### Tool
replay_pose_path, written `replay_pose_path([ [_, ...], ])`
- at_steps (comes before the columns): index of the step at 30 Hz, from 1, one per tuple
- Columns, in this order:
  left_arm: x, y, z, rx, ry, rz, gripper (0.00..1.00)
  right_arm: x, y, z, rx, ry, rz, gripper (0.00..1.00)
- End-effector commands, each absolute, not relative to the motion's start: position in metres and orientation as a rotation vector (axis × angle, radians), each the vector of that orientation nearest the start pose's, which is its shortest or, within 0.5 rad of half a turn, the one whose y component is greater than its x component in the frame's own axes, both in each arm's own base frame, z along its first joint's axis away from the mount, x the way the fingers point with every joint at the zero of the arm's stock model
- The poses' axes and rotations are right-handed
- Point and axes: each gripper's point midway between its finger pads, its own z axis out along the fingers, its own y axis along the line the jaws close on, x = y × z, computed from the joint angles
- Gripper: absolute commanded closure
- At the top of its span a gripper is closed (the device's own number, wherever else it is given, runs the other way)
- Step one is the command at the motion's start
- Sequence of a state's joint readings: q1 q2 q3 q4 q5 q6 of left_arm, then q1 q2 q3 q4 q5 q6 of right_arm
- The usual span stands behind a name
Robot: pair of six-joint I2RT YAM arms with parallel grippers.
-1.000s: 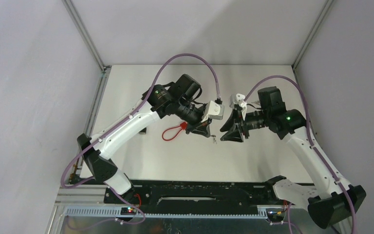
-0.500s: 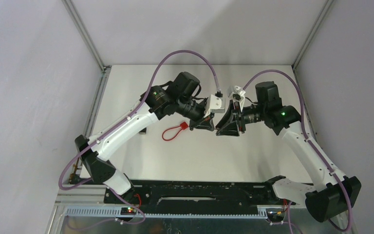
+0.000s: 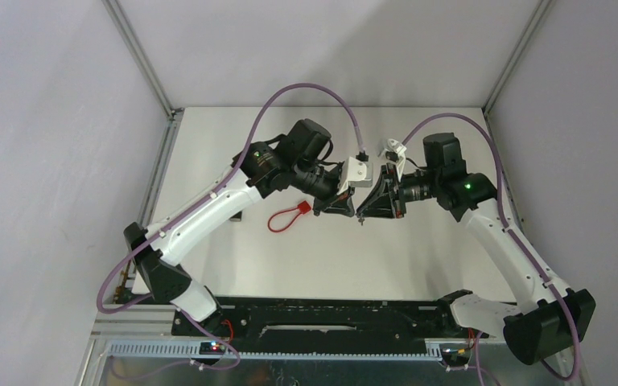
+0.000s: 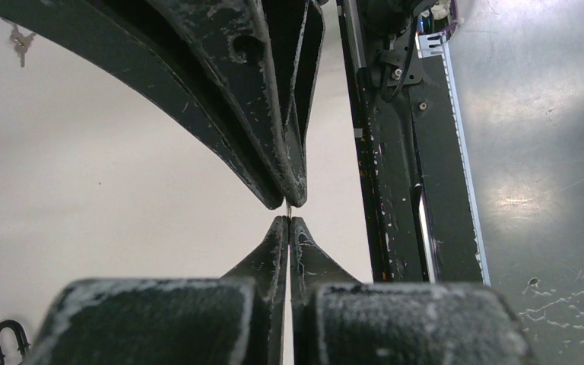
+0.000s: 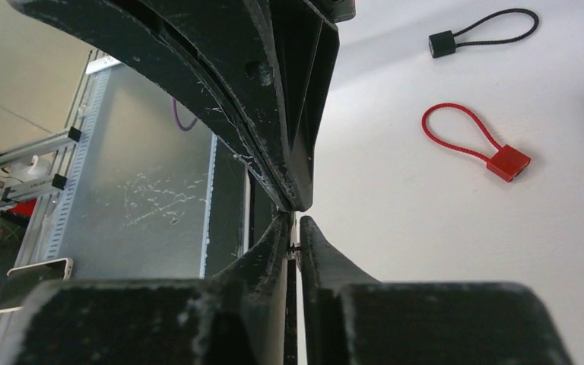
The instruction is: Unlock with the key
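My left gripper (image 3: 352,211) and right gripper (image 3: 364,212) meet tip to tip above the middle of the table. A small metal key (image 3: 360,220) hangs between the two tips. In the left wrist view my left gripper (image 4: 289,221) is shut on the key's thin edge (image 4: 288,206), and the right gripper's fingers (image 4: 274,152) come down from above. The right wrist view has my right gripper (image 5: 295,225) nearly closed, with a small part of the key (image 5: 295,247) bridging its two fingers. The red cable lock (image 3: 287,215) (image 5: 475,141) lies on the table, left of the grippers.
A black cable lock (image 5: 487,30) lies farther off beyond the red one. A small bunch of keys (image 4: 21,42) rests on the white table (image 3: 418,257). The black base rail (image 3: 330,315) runs along the near edge, and grey walls enclose the other three sides.
My right gripper has moved left to the left gripper's tip and narrowed its jaws onto the key. The left gripper shifted slightly up and right, still shut.
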State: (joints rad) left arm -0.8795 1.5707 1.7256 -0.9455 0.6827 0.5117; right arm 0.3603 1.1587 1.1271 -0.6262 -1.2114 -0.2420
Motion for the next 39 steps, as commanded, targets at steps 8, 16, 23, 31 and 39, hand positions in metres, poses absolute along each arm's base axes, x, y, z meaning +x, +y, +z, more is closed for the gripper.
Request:
replay_pose_path([
  [8, 0.167, -0.355, 0.294, 1.734, 1.55, -0.993, 1.0, 0.182, 0.24, 0.298, -1.22, 1.599, 1.338, 1.0],
  [16, 0.163, -0.35, 0.285, 1.732, 1.559, -0.996, 0.98, 0.189, 0.229, 0.306, -1.18, 1.585, 1.281, 1.0],
  [23, 0.175, -0.337, 0.28, 1.646, 1.62, -0.958, 0.39, 0.195, 0.214, 0.29, -1.196, 1.633, 1.14, 1.0],
  [31, 0.266, -0.245, 0.229, 1.278, 2.111, -0.614, 0.26, 0.203, 0.189, 0.26, -1.17, 1.699, 0.994, 1.0],
  [39, 0.323, -0.107, 0.137, 0.86, 2.669, -0.301, 0.29, 0.205, 0.184, 0.232, -1.134, 1.742, 0.996, 1.0],
])
